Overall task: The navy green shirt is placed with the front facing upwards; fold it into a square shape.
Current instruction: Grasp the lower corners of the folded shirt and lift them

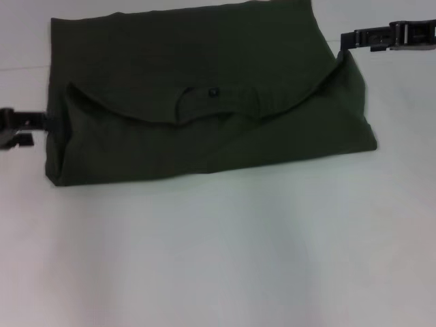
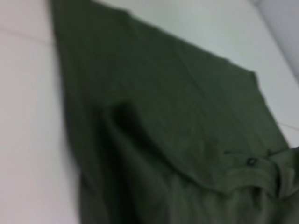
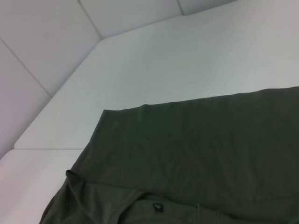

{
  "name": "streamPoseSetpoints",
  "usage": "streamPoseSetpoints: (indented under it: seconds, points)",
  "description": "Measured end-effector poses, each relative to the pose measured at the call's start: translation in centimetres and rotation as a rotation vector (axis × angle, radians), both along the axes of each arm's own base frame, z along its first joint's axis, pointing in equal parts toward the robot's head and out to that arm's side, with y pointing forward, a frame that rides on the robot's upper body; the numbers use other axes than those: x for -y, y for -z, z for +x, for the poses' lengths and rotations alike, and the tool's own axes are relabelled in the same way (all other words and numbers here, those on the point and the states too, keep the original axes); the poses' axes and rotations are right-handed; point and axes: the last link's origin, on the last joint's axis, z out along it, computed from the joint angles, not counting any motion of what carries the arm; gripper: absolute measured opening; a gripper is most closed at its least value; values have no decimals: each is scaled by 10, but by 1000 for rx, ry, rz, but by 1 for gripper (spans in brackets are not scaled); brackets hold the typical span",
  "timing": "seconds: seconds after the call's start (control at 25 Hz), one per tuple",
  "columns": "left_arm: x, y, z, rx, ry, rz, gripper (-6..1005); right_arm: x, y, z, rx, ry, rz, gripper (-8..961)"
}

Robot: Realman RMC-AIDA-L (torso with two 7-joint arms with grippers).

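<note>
The navy green shirt (image 1: 204, 75) lies on the white table, folded into a wide band. Its collar end is folded over onto the body, so the ribbed collar (image 1: 218, 105) and small dark neck label (image 1: 213, 92) face up. The lettering is hidden. My left gripper (image 1: 30, 126) is at the shirt's left edge, level with the fold. My right gripper (image 1: 351, 39) is at the right tip of the folded-over part. The shirt also fills the left wrist view (image 2: 177, 121) and shows in the right wrist view (image 3: 201, 149), each with the label in sight (image 2: 251, 161) (image 3: 158, 206).
The white table (image 1: 225, 259) stretches bare in front of the shirt. White wall panels (image 3: 46, 46) stand beyond the table's far edge in the right wrist view.
</note>
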Motion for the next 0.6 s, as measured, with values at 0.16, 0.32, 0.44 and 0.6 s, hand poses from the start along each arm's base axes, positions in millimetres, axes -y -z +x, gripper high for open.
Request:
streamPoseSetpoints:
  seconds: [0.16,0.32,0.44,0.6]
  points:
    - [1,8,-3,-34,-57,-51,709,0,-1,4,-7,38,-24,917]
    - [-1,22,-2,-43,-73,-79,707,0,-3,14,3,84,-50,916]
    - [-7,30,-3,-69,-86,-68,706,1,-3,20,2,103,-59,916]
    - [-12,41,-4,-112,-90,-71,702,4,-3,26,-9,123,-74,916]
